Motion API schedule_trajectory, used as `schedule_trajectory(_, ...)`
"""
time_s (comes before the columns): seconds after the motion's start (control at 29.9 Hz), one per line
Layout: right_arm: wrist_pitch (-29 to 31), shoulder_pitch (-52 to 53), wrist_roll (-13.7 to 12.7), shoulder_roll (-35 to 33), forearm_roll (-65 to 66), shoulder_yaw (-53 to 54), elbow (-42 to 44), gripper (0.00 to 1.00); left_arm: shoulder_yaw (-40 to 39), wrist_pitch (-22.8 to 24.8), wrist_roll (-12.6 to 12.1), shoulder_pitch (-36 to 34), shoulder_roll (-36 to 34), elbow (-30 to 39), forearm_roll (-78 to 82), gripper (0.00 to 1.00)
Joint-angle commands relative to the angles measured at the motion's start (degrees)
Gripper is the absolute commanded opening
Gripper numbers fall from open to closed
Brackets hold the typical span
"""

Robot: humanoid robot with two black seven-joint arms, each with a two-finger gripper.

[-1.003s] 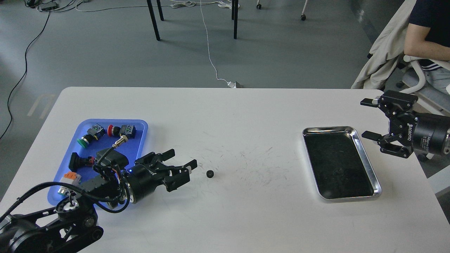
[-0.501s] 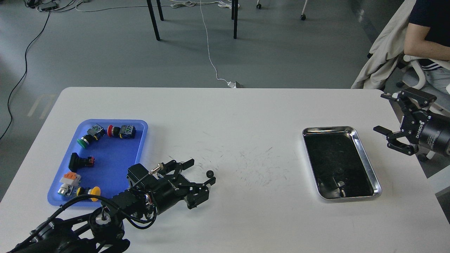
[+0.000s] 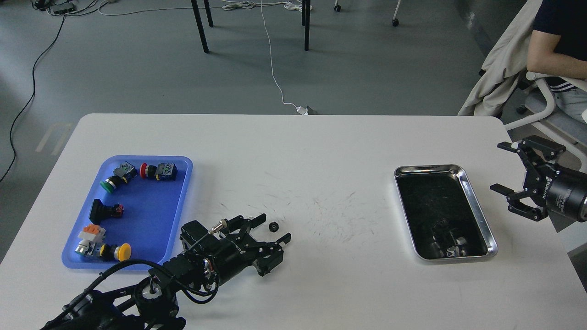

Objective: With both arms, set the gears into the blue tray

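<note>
A white table [image 3: 321, 151] fills most of the frame, its middle marked with fine dark scratches. From 7 o'clock the left arm [image 3: 137, 293] reaches across the surface, black with looping cables, and the left gripper [image 3: 274, 228] lies low at its far end with jaws spread apart around a single black gear [image 3: 274, 226], which sits on the bare table between the fingertips, close to them; contact cannot be made out. At 9 o'clock rests the blue tray [image 3: 151, 215], holding several push-button switches [image 3: 158, 171] with green, red and yellow caps but no gear. At 3 o'clock a shiny steel tray [image 3: 477, 201] with a dark interior lies well apart from the gear. Just beyond the table's right edge, the right gripper [image 3: 502, 167] hangs with its two fingers wide apart and nothing between them. At 1 o'clock, off the table, a seated person's arm [image 3: 548, 55] shows beside a pale draped coat [image 3: 500, 68].
</note>
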State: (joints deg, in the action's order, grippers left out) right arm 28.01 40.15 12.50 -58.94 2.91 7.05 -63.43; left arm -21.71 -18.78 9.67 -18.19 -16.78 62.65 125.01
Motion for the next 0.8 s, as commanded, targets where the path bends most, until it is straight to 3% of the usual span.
schedule_trajectory(0.0,0.0,-0.9,-0.7,0.8,1.4,-0.6,0.2,0.97,0.0,0.0,0.0,0.0,0.1,-0.7,0.0,0.64)
schedule_trajectory(0.33,0.0,-0.9,-6.7,4.6,12.1,-0.6,-0.1,0.94,0.0,0.0,-0.4,0.0,0.0,-0.9,0.0,0.46)
schedule_trajectory(0.77,-2.5,-0.8,-12.0,8.5,14.2,-0.6,-0.8,0.89,0.0,0.0,-0.4,0.0,-0.4,-0.9,0.0,0.37)
